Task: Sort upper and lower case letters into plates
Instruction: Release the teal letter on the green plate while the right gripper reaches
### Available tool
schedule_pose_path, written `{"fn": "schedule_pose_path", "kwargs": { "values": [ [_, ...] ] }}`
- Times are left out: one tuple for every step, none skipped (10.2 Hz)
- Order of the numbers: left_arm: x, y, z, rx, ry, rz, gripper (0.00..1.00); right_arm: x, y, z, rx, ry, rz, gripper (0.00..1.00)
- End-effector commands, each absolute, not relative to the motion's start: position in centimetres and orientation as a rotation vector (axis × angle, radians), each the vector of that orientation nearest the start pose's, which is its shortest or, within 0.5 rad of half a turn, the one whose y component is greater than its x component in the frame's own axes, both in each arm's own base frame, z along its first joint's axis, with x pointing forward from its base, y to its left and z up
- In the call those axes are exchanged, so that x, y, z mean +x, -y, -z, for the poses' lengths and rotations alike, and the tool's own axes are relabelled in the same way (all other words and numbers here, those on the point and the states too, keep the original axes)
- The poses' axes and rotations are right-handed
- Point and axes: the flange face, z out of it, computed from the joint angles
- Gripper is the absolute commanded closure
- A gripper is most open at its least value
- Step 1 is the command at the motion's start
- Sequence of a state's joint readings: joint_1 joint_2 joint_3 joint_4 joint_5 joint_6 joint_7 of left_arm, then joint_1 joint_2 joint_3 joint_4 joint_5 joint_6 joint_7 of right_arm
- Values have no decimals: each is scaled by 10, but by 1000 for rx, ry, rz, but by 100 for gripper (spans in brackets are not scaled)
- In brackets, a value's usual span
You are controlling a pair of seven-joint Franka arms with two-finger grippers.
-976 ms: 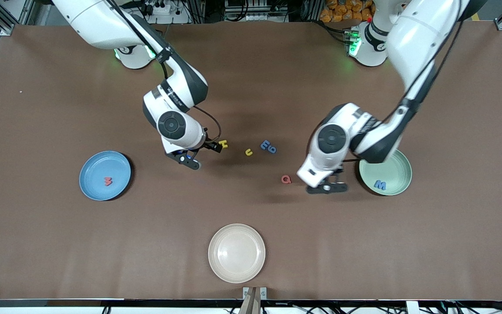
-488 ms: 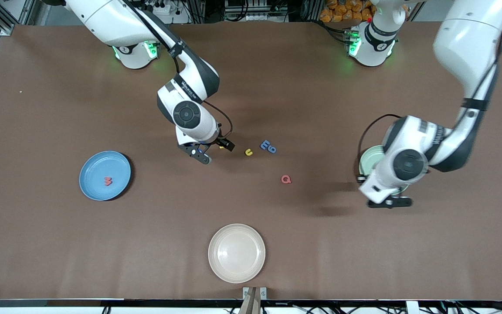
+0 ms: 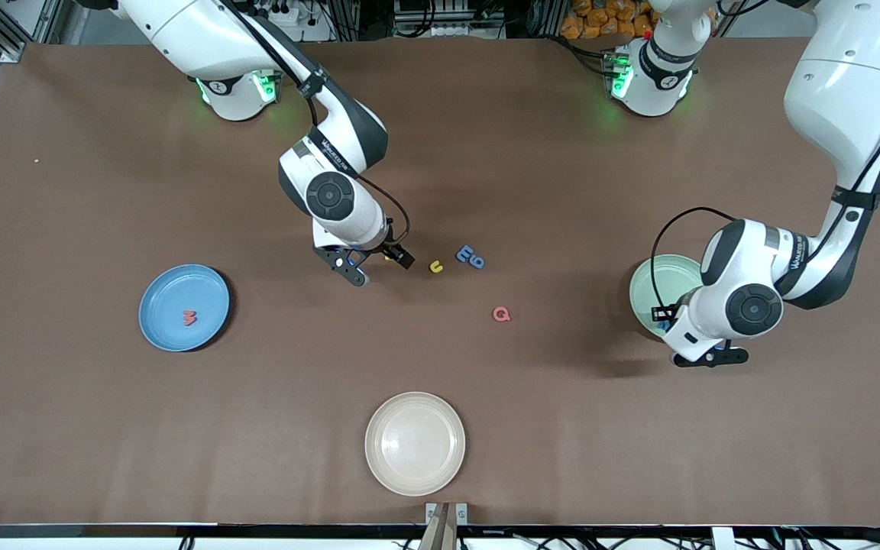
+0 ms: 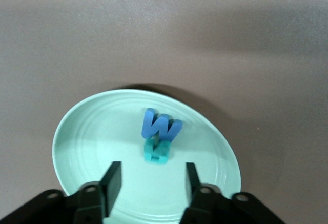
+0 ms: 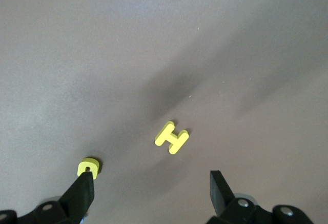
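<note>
Both Franka arms are glossy white shells with dark grey bands at the joints. Each wrist ends in a round grey cap, ringed like a dial. The right arm [image 3: 333, 164] carries small dark lettering along its forearm, and a thin black cable loops from its wrist. The left arm [image 3: 814, 221] has the same lettering and a wider black cable loop. Both bases glow green. The fingers [image 4: 110, 183] are matte black, with screws at their mounts.

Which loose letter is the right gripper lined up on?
The yellow H: it lies on the table between the open fingers of the right gripper. The yellow u, blue pair and red Q lie off toward the left arm's end.
</note>
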State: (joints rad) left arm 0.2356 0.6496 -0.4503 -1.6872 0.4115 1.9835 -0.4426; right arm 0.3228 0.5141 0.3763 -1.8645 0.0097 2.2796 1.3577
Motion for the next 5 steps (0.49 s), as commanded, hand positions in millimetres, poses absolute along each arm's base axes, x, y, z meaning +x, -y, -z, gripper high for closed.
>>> {"fn": "schedule_pose_path", "kwargs": {
  "values": [
    [645, 91, -275, -2974, 86, -260, 0, 496, -412, -241, -2886, -1045, -264, 0],
    [643, 93, -303, -2953, 83, -234, 0, 490, -429, -242, -2890, -1020, -262, 0],
    [641, 95, -330, -2936, 85, -209, 0, 487, -432, -239, -2897, -1010, -260, 0],
    [638, 105, -355, -2938, 68, -166, 0, 481, -442, -238, -2910, -977, -249, 0],
    [635, 118, -373, -2959, 65, -152, 0, 483, -453, -243, -2906, -951, -228, 0]
  ]
}}
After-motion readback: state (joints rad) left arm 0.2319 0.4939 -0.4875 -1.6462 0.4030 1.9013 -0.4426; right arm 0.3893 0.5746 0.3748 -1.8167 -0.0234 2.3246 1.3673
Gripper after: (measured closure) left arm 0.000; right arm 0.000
